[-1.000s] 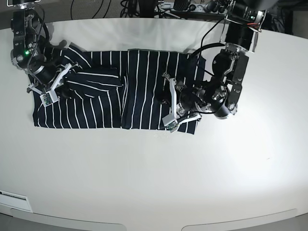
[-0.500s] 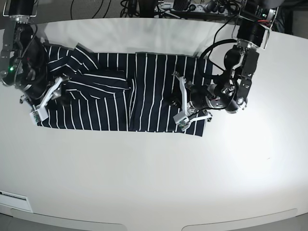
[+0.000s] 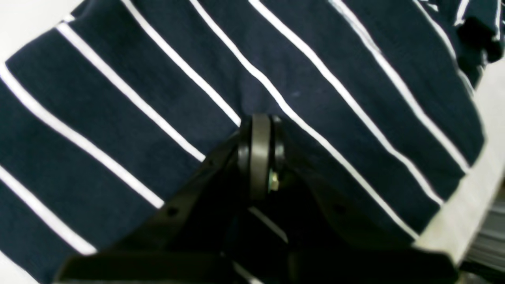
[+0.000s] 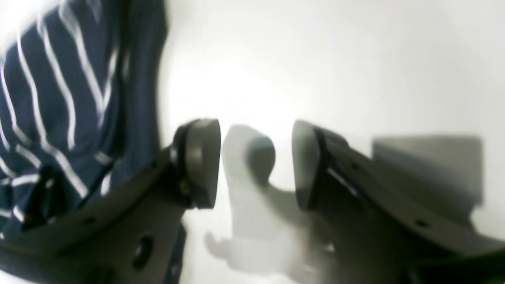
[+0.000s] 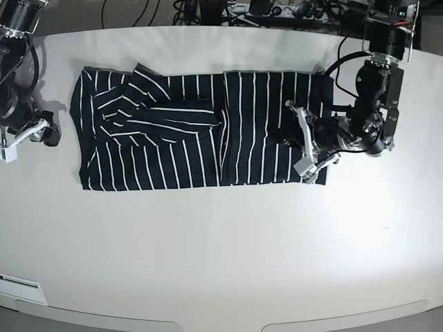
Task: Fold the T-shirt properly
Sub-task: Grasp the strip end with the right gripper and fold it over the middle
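While the T-shirt (image 5: 201,131) lies spread across the far half of the white surface (image 5: 221,249), the right hand (image 5: 21,137) is seen at the base view's left edge, set apart from the garment's left border and angled low over bare surface. In the right wrist view its two fingers (image 4: 201,161) are held parted with a clear gap between them, and nothing is gripped; only their shadow falls on the surface, with the striped cloth (image 4: 59,110) off to one side. The shirt's left part is bunched into diagonal folds, whereas its right part lies flatter with the stripes running straight. At the shirt's right end the left hand (image 5: 306,142) is tilted but pointing mostly downward, reaching in from the right with its arm bent back behind it. In the left wrist view its fingertips (image 3: 258,150) are pressed together with no gap seen, down on the striped fabric (image 3: 158,79); whether cloth is pinched between them cannot be told.
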